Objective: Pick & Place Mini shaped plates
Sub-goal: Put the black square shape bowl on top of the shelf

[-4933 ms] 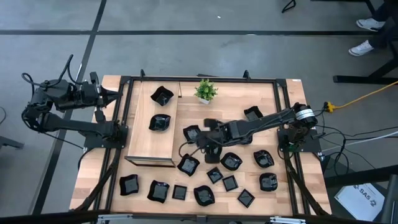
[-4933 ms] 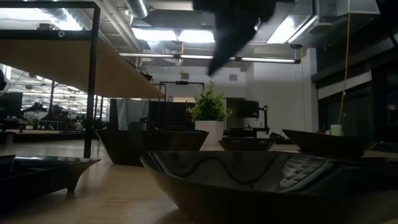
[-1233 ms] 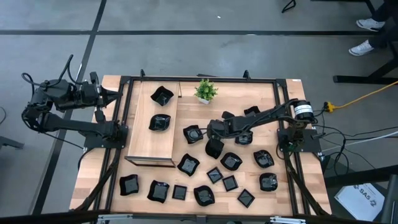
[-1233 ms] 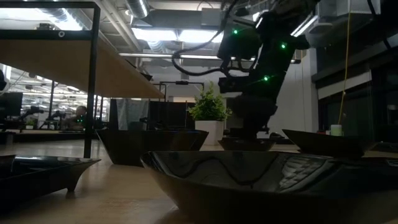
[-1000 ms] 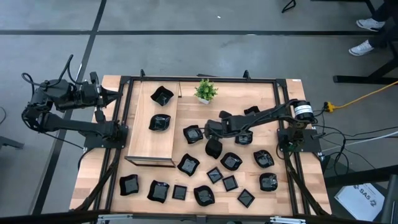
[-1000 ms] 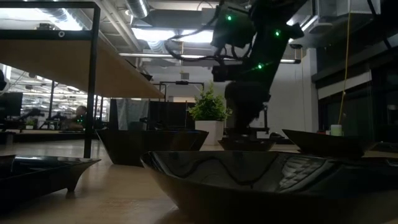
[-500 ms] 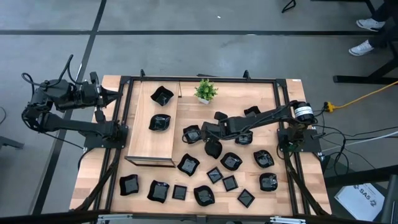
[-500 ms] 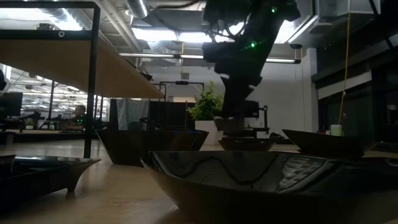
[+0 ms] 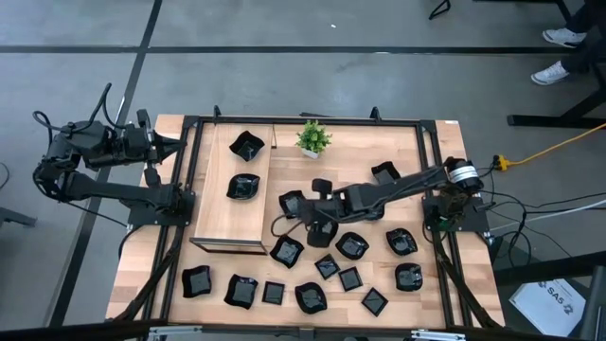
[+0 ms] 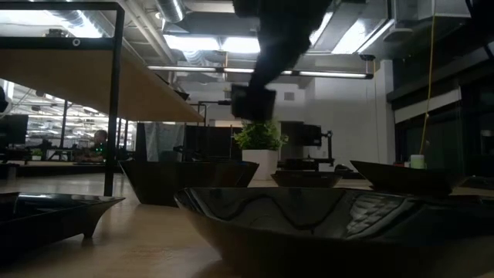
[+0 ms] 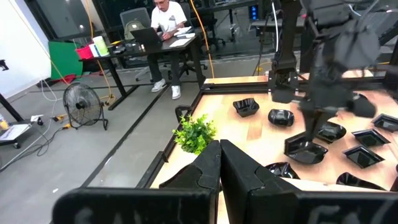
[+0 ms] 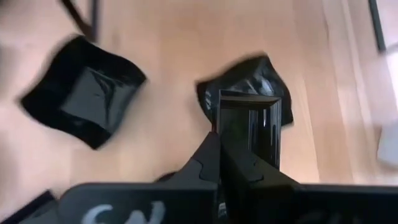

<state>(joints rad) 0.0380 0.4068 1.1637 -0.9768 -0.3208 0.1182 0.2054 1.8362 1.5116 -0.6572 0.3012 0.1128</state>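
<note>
Many mini shaped plates, small glossy black dishes, lie scattered on the wooden table (image 9: 374,152). One of them (image 9: 292,202) sits close to my right gripper. My right gripper (image 9: 318,224) hangs over the table's middle, shut on a square plate (image 12: 249,124). In the low view this plate (image 10: 253,102) shows as a dark square well above the tabletop. Two more plates (image 9: 246,145) (image 9: 243,187) rest on a raised wooden shelf (image 9: 220,213) at the left. My left gripper (image 11: 219,163) is shut on nothing and waits at the table's left edge (image 9: 175,147). My right gripper pinches the square plate by one rim (image 12: 239,146) between its two fingers. The fingers slant down, coming from the table's right. The plate stands on edge and hangs beyond the fingertips, lifted clear of the table and of the plates below it.
A small green potted plant (image 9: 312,137) stands at the far middle. A black frame (image 9: 431,156) runs around the table. Plates crowd the near half (image 9: 327,265) and the right side (image 9: 401,242). Bare wood shows between the plant and the right arm (image 9: 365,156).
My right gripper has dipped toward the tabletop, shut, and risen back to about where it was. The square plate has come up with it and now hangs clear of the table, on edge.
</note>
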